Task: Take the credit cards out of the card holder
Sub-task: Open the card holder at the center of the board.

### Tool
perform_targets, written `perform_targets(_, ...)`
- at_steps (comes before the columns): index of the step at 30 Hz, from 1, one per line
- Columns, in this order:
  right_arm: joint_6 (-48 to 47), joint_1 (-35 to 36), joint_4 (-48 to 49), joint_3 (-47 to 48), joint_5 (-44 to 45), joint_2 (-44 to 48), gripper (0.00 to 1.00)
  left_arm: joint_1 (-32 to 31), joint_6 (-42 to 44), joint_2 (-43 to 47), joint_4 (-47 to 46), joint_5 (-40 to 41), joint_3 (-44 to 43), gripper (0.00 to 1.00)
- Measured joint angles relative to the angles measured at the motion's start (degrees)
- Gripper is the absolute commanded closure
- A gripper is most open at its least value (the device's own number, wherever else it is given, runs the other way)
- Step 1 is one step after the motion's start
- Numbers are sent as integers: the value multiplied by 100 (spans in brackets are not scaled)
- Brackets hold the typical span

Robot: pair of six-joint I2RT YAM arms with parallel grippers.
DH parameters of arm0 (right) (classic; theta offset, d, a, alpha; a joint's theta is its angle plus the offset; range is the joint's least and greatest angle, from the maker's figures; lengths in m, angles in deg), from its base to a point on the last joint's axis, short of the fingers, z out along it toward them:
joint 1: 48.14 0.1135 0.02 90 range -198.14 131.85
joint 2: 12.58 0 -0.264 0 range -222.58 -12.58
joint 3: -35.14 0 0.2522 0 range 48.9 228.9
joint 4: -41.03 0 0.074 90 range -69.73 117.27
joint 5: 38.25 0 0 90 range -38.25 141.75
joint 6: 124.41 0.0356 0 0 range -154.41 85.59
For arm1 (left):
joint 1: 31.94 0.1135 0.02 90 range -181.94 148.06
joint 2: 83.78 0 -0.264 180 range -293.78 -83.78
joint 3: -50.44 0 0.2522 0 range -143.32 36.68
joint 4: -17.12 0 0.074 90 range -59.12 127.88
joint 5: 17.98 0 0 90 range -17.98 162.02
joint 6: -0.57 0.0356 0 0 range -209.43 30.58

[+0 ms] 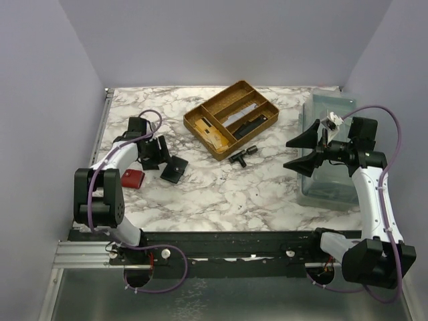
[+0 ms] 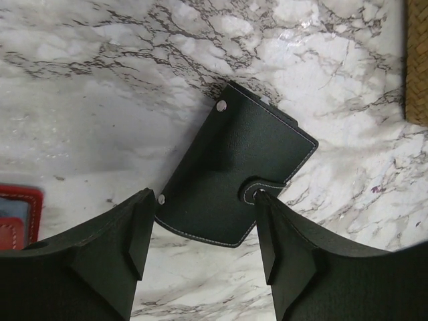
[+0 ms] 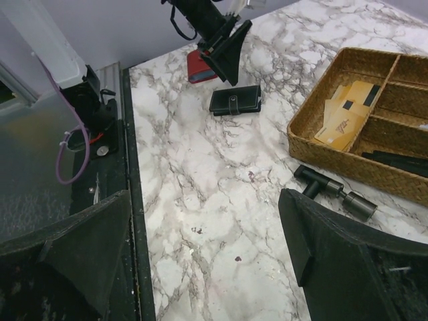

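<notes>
The black leather card holder (image 2: 234,167) lies folded shut on the marble table, its snap strap fastened. It also shows in the top view (image 1: 174,169) and the right wrist view (image 3: 235,100). The credit cards are hidden; none shows. My left gripper (image 2: 202,195) is open just above the holder's near edge, one finger on each side, and its right fingertip (image 2: 262,197) is at the strap's snap. In the top view the left gripper (image 1: 162,158) is just left of the holder. My right gripper (image 1: 298,152) is open and empty, held high at the right, far from the holder.
A red wallet (image 1: 132,178) lies left of the holder, near the left arm. A wicker divided tray (image 1: 200,127) with tan envelopes and dark items stands at the back centre. A black T-shaped tool (image 1: 242,156) lies in front of it. A clear plastic bin (image 1: 334,107) stands at the right edge.
</notes>
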Motion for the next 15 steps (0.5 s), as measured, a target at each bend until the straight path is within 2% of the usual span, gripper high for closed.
perform_targets(6,11,0,103,-2,-162,-160,0,92,181,-544,28,-597,-37,34)
perform_targets(8,11,0,122,-2,-201,-199,0,177,188,-592,33,-713,-37,39)
perform_targets(10,7,0,127,-2,-227,-216,0,238,184,-616,33,-769,-35,43)
perform_targets(15,0,0,127,-2,-260,-221,0,286,101,-713,20,-787,66,42)
